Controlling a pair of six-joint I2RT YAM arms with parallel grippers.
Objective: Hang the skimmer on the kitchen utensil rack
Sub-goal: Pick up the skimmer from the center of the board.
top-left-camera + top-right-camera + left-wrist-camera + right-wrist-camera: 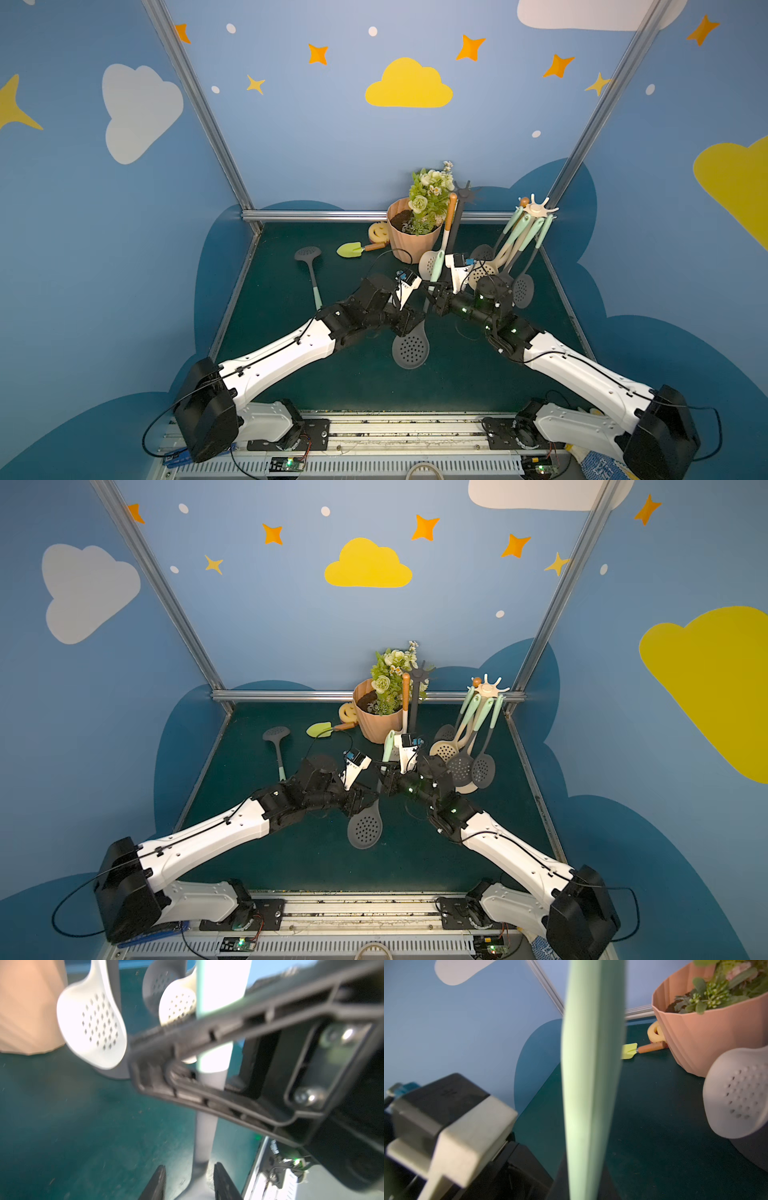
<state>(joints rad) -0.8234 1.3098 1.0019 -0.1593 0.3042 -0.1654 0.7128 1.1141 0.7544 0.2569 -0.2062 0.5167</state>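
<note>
Tabletop (291, 374) in both top views: grey skimmer (410, 349) upright over its middle, head down, near the cream utensil rack (536, 210). The wrist views reveal right pincer (149, 1066) clamping the mint handle (215, 1057), left pincer (190, 1169) slightly parted around it lower down.

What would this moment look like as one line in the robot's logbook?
stage: handover | right gripper: shut on skimmer handle | left gripper: open around shaft | skimmer: not yet hung
</note>
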